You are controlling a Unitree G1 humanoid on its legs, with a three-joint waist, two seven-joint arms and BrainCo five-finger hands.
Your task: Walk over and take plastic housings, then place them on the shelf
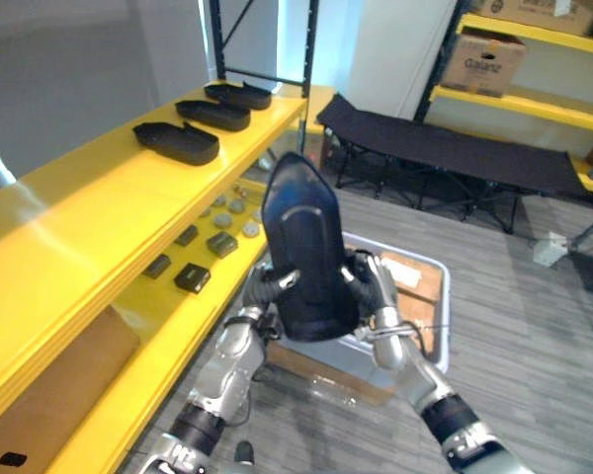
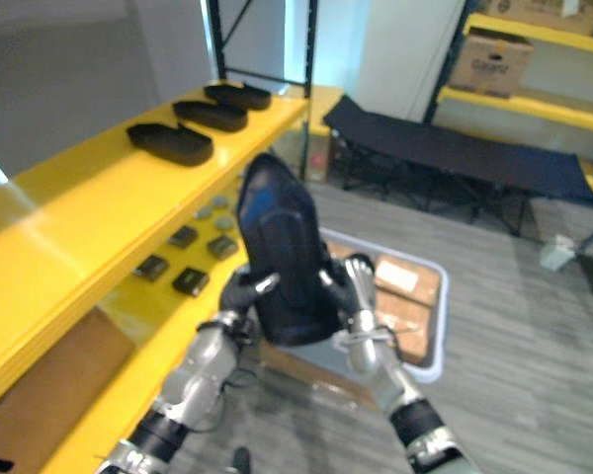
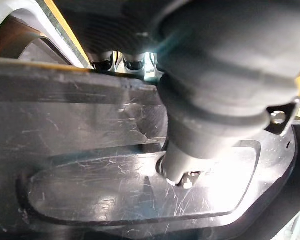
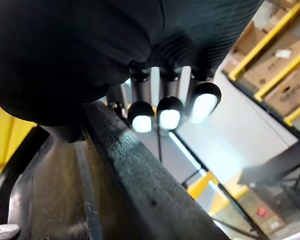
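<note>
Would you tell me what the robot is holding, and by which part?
A black plastic housing, upright, gripped by the left hand and right hand on its opposite long edges near the lower end.

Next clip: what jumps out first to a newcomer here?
A big black housing held upright at centre, gripped between the left robot hand and right robot hand. Up left, three more housings lie in a row on the yellow shelf.
</note>
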